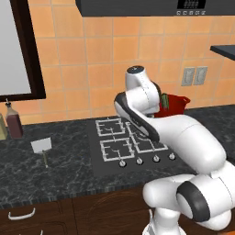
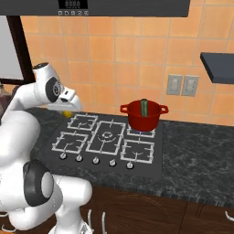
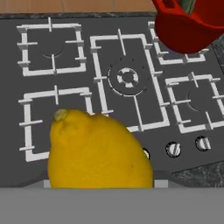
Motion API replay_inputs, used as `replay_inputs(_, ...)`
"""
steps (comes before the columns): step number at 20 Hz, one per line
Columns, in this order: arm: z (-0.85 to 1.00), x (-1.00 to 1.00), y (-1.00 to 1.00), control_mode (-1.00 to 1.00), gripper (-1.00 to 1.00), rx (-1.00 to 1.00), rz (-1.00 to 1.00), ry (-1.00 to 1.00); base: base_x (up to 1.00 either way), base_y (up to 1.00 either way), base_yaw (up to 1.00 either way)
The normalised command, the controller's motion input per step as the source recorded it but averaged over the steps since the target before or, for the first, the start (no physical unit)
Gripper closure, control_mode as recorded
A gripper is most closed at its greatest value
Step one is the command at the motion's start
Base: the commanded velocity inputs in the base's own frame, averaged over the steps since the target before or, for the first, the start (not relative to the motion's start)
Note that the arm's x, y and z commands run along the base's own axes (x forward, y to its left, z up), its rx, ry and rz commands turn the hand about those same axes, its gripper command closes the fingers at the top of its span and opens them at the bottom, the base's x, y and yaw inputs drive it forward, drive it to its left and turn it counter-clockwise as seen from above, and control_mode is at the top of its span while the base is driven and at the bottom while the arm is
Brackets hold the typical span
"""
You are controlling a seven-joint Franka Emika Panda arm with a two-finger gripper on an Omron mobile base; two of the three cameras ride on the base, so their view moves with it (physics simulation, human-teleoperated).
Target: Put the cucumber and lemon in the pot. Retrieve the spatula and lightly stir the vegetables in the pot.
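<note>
The lemon point(image 3: 98, 151) sits right at the hand, large and close in the hand view and raised above the stovetop point(image 3: 131, 87), with its nubbed end turned up and to the left. In the right base view a sliver of yellow shows under the gripper point(image 2: 67, 111), above the left burners, so the hand appears to be holding the fruit with the jaws spread fairly wide around its girth; the fingertips themselves are hidden behind it. As a judgement, the lemon is light and firm but rounded and smooth-skinned, so it could roll or squirt out of a two-finger pinch; the safest hold is across the fattest part of the belly, not near the tapering ends. The cucumber point(image 2: 145, 107) already stands on end in the pot point(image 2: 144, 116), its dark green tip poking above the rim. The red pot rests on the back right burner, well apart from the hand. Farther off, the spatula point(image 1: 42, 148) lies flat on the dark counter point(image 1: 55, 170) to the left of the stove, near a brown bottle point(image 1: 13, 121).
</note>
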Motion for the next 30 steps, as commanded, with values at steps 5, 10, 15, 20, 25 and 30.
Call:
replay_inputs(5,0.04,0.14,-1.00,-1.00,1.00,0.01,-0.10,-0.04,0.00,0.00,0.00)
replay_inputs(10,0.14,0.21,-1.00,-1.00,1.00,0.00,-0.10,-0.05,0.00,0.00,0.00)
replay_inputs(15,0.17,0.57,-1.00,-1.00,1.00,0.03,-0.03,-0.08,0.00,0.00,0.00)
replay_inputs(20,0.01,0.78,-0.85,-1.00,1.00,0.11,0.00,-0.02,0.00,0.00,0.00)
replay_inputs(25,-0.02,0.97,-0.42,-1.00,1.00,0.11,0.02,0.00,0.00,0.00,0.00)
replay_inputs(30,-0.28,0.92,-0.19,-1.00,1.00,0.04,0.03,0.00,0.00,0.00,0.00)
